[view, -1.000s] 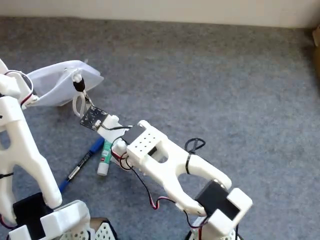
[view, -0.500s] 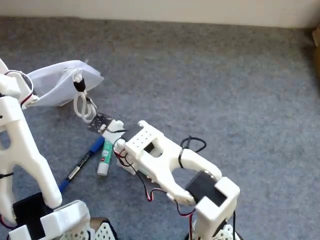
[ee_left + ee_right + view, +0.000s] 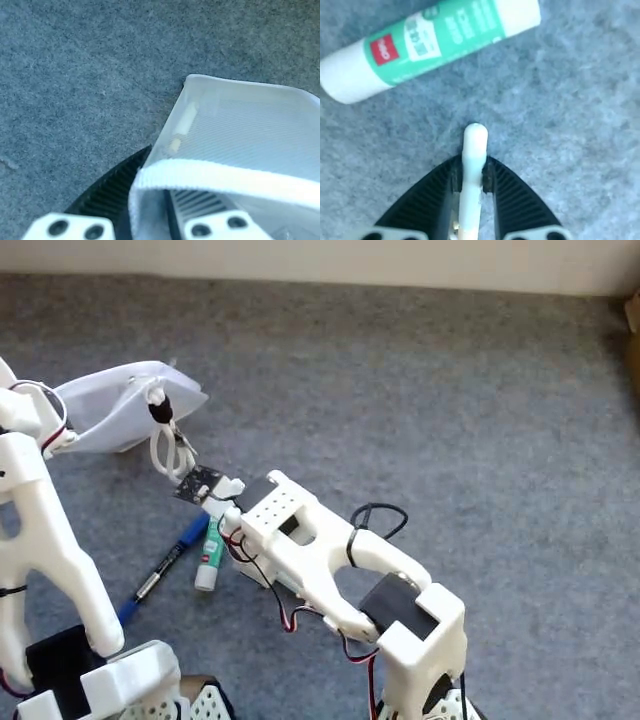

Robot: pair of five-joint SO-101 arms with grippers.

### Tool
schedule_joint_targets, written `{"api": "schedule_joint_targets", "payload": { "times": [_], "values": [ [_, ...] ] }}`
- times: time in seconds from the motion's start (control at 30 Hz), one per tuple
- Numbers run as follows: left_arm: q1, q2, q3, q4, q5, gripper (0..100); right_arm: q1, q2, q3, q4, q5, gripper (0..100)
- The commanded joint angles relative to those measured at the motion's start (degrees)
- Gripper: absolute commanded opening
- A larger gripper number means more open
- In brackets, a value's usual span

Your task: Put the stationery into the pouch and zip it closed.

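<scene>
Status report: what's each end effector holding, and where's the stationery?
Left end effector shut on pouch rim. Right end effector shut on scissors, tip at pouch mouth. Glue stick, pen on carpet.

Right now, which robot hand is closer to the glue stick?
Right. The right gripper, holding scissors, is beside the glue stick; the left gripper grips the pouch, farther off.

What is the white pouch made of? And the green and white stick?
The pouch looks like thin, half see-through white mesh or plastic fabric: fine lines run across it and its rim looks woven. The glue stick seems hard, smooth plastic, faintly shiny, with a printed green label.
</scene>
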Motion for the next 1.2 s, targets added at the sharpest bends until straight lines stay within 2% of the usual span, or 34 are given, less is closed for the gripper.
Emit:
{"api": "schedule_joint_targets", "payload": {
  "times": [0.0, 0.53, 0.9, 1.17],
  "values": [
    [0.4, 0.31, 0.4, -0.79, 0.35, 1, 0.31, -1.27, -1.98, 1.27, 0.44, 0.5],
    [0.4, 0.31, 0.4, -0.97, 0.35, 1, 0.4, -23.96, 6.73, 0.48, 0.44, 0.5],
    [0.48, 0.31, 0.4, -0.97, 0.35, 1, 0.4, -40.13, 21.14, -14.99, 0.35, 0.5],
    [0.48, 0.4, 0.48, -0.97, 0.44, 1, 0.4, -47.08, 22.64, -15.87, 0.0, 0.5]
  ]
}}
